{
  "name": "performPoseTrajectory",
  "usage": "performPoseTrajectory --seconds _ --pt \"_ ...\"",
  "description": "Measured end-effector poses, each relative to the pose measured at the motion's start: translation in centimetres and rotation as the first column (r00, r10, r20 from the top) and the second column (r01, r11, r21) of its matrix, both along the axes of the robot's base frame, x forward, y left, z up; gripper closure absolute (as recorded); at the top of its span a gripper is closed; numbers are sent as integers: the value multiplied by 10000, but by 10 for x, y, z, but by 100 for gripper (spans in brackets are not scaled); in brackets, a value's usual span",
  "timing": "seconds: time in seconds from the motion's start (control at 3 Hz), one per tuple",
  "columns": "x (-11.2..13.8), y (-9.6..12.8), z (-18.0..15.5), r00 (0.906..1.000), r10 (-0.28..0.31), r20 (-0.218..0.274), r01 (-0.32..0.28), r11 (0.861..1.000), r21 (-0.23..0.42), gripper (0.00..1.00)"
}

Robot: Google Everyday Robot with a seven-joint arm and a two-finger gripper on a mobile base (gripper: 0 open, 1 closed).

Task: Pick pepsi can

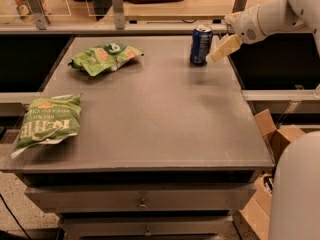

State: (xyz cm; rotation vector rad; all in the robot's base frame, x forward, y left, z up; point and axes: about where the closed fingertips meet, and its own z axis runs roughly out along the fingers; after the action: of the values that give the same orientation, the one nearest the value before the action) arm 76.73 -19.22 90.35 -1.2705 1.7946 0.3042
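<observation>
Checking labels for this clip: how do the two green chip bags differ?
The far bag is crumpled, by the back edge of the table; the near bag lies flatter at its front left. The far bag is nearer the pepsi can than the near bag; the gripper is beside that can, opposite the bags. Both are green.

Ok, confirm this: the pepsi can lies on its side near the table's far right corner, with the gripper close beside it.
Wrong: the pepsi can stands upright, as the camera view shows. It is near the table's far right corner, with the gripper close beside it.
</observation>
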Motion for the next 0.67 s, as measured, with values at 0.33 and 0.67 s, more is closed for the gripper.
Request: performPoseTrajectory --seconds 0.33,0.67 --pt "10 3 -18 9997 -14 -248 23 9993 367 0" --pt "14 18 -33 9980 315 -549 -272 9967 765 18"
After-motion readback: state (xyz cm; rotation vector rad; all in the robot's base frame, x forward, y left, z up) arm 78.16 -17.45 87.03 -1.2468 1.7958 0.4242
